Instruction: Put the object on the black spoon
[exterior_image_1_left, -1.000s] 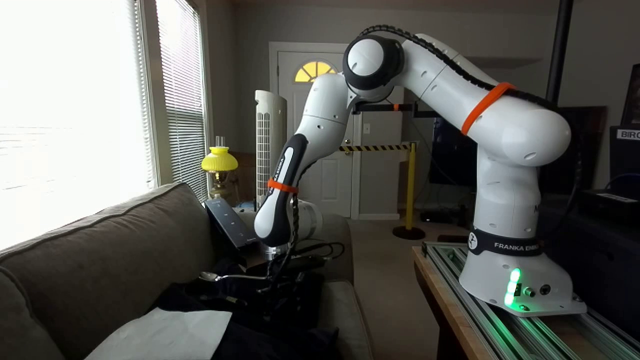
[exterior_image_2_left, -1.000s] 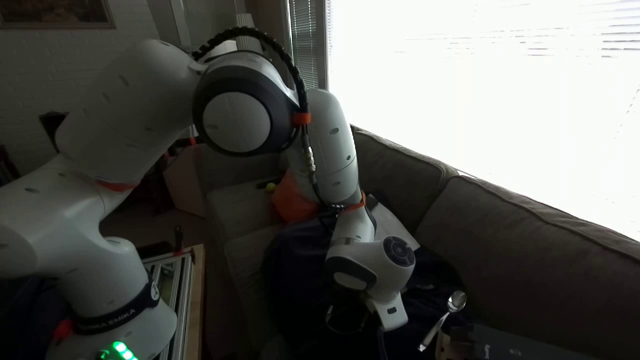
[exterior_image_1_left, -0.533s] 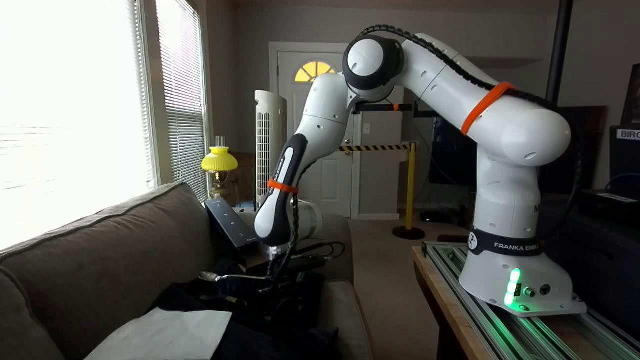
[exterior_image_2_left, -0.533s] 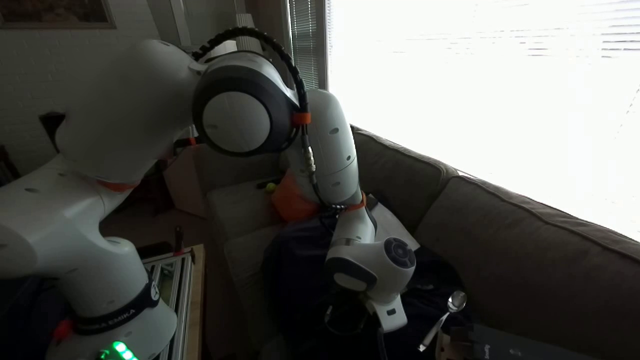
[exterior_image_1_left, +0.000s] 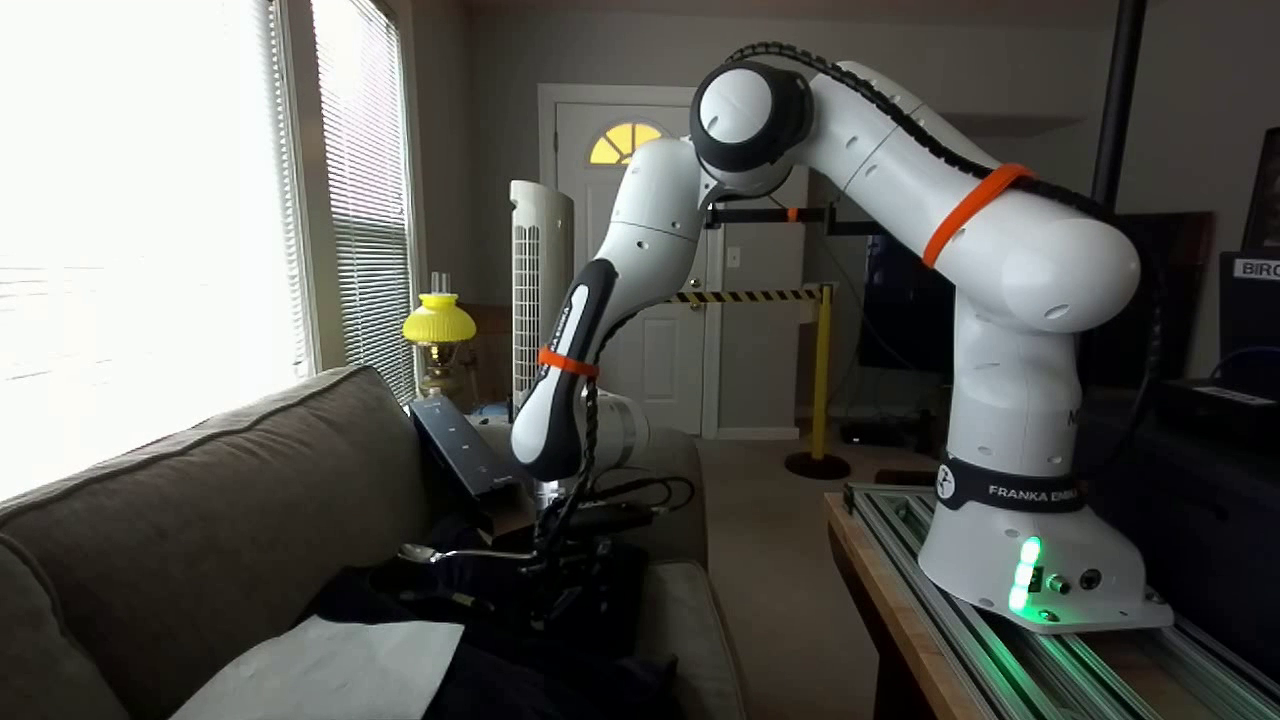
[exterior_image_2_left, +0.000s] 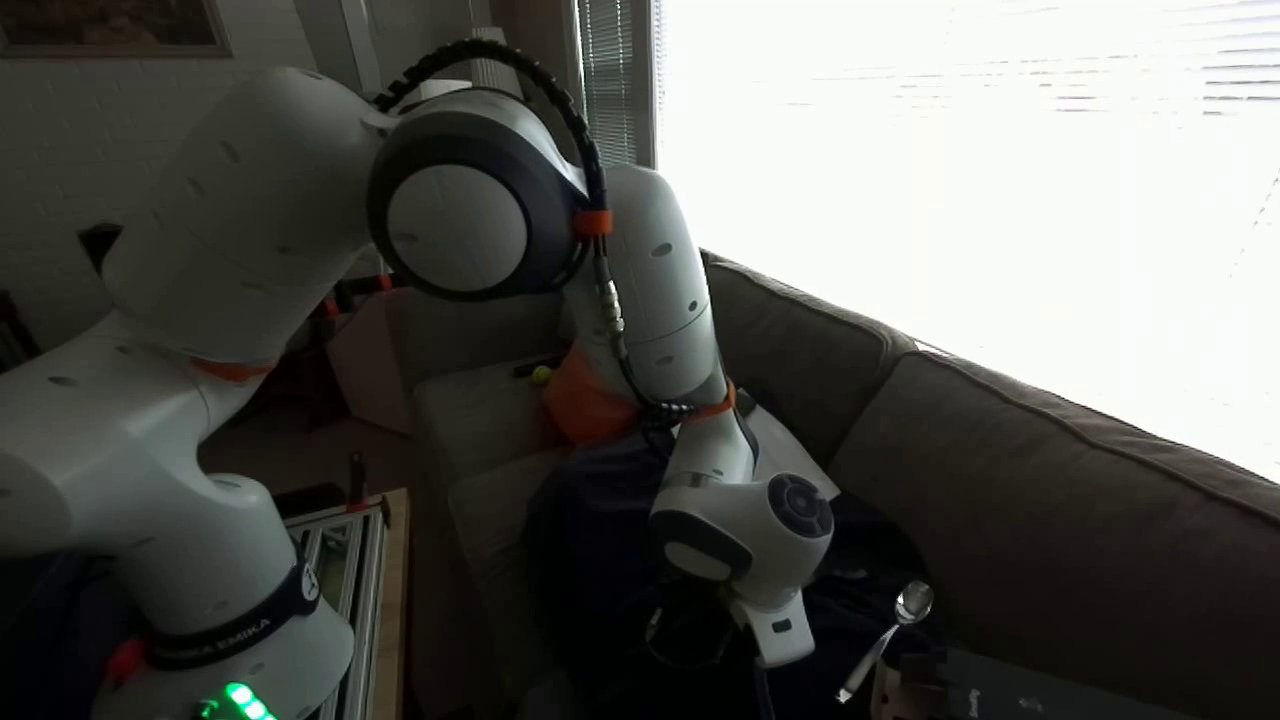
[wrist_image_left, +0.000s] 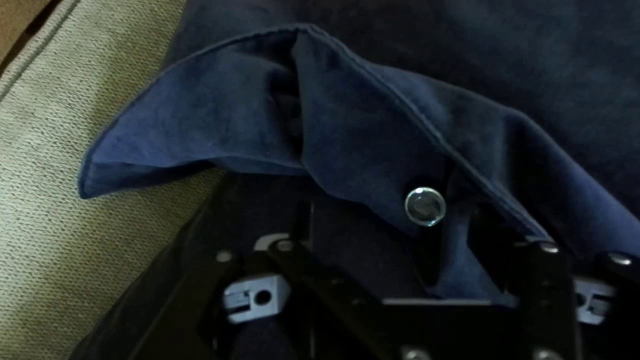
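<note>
A silver spoon lies at the sofa back, its bowl toward the backrest, in both exterior views (exterior_image_1_left: 420, 553) (exterior_image_2_left: 913, 603). No black spoon shows. A small round clear glassy object (wrist_image_left: 425, 206) lies on dark blue cloth (wrist_image_left: 360, 125) in the wrist view. My gripper (wrist_image_left: 390, 207) is open, its fingers wide apart and nothing held. The object shows between the fingertips, nearer the right finger. In an exterior view my gripper (exterior_image_1_left: 570, 600) is dark against the cloth, beside the spoon's handle end. In the other views its fingers are hard to make out.
A grey sofa (exterior_image_1_left: 230, 520) holds the crumpled cloth and a white sheet (exterior_image_1_left: 330, 655). A dark box (exterior_image_1_left: 465, 450) leans near the spoon, behind the gripper. An orange thing (exterior_image_2_left: 585, 400) lies farther along. A wooden table edge (exterior_image_1_left: 890, 610) carries the robot base.
The arm has risen slightly in the last half second, lifting the wrist and gripper a little. The gripper's dark parts stand a bit higher. The spoon has not moved.
</note>
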